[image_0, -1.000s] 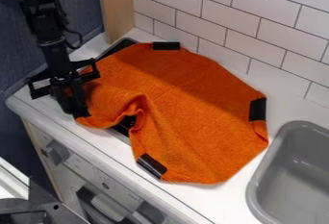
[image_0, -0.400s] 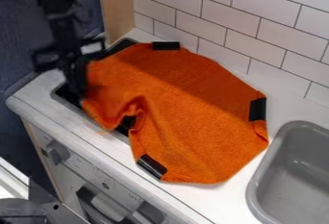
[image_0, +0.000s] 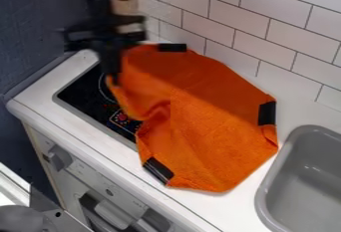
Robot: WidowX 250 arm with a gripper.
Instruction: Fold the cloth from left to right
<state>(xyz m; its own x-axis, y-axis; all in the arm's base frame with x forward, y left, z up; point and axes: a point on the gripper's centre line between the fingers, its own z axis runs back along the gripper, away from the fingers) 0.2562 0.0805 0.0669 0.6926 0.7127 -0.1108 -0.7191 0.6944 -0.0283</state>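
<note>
Grasping the orange cloth [image_0: 210, 111] by its far-left edge, the black hand [image_0: 113, 74] hangs at the far left of the worktop [image_0: 233, 207]. The cloth is a soft, coarse-textured textile with a rounded, many-sided outline. Its long axis runs diagonally, from far left to near right. The left part is raised towards the hand, forming a crease and a rounded hollow along the near-left side. Flat black strips lie at its far edge [image_0: 172, 47], right edge [image_0: 267, 113] and near-left edge [image_0: 158, 170].

The cloth partly covers a glossy black hob [image_0: 83, 91] with a thin rim, set into the smooth white worktop. A grey, round-cornered sink [image_0: 311, 128] is at right. White rectangular tiles [image_0: 279, 27] line the far wall; a pale wood panel [image_0: 128, 7] adjoins a dark blue surface [image_0: 33, 27] at left.
</note>
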